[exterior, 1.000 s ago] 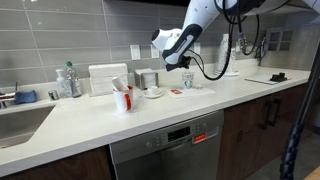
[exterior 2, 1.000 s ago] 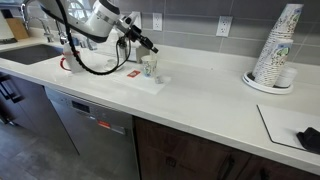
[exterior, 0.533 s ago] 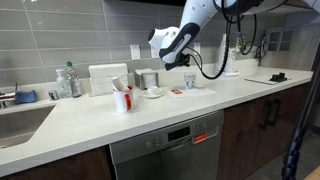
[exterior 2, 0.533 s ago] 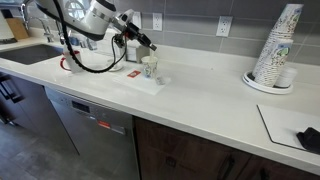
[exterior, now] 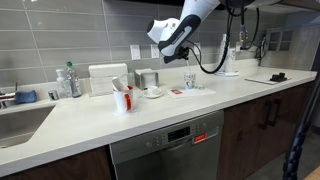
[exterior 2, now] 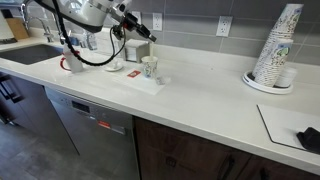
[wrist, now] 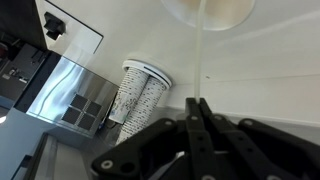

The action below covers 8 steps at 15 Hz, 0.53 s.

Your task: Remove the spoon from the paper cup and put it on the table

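Gripper [wrist: 197, 104] pinched tight on the thin spoon [wrist: 203, 60] — hanging above the paper cup [exterior 2: 150, 68], table [exterior 2: 205, 98] below.

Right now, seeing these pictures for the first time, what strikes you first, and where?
The gripper hangs above the patterned paper cup, which stands on the table near the back wall. In the wrist view it pinches the thin pale spoon, which points toward the cup. A tall stack of paper cups stands further along the table.

One paper cup [exterior 2: 149, 67] — perhaps two cup stacks [exterior 2: 272, 50].
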Motion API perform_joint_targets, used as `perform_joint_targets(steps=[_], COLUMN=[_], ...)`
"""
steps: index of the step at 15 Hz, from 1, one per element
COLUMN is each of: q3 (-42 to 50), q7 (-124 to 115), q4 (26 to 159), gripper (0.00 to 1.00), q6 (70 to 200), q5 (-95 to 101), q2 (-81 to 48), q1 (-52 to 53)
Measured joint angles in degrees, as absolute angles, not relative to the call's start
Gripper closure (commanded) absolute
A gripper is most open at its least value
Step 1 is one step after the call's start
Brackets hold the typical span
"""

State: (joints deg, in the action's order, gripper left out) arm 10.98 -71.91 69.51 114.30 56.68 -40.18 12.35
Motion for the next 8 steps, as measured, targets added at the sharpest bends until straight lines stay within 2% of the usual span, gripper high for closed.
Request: perform_joint_targets(steps=[8], q3=[9.26], q7=[-71.94], q4=[71.23], gripper=[0.99], q6=[114.32], q5=[61.57], q2=[-33.39], q1=[13.64])
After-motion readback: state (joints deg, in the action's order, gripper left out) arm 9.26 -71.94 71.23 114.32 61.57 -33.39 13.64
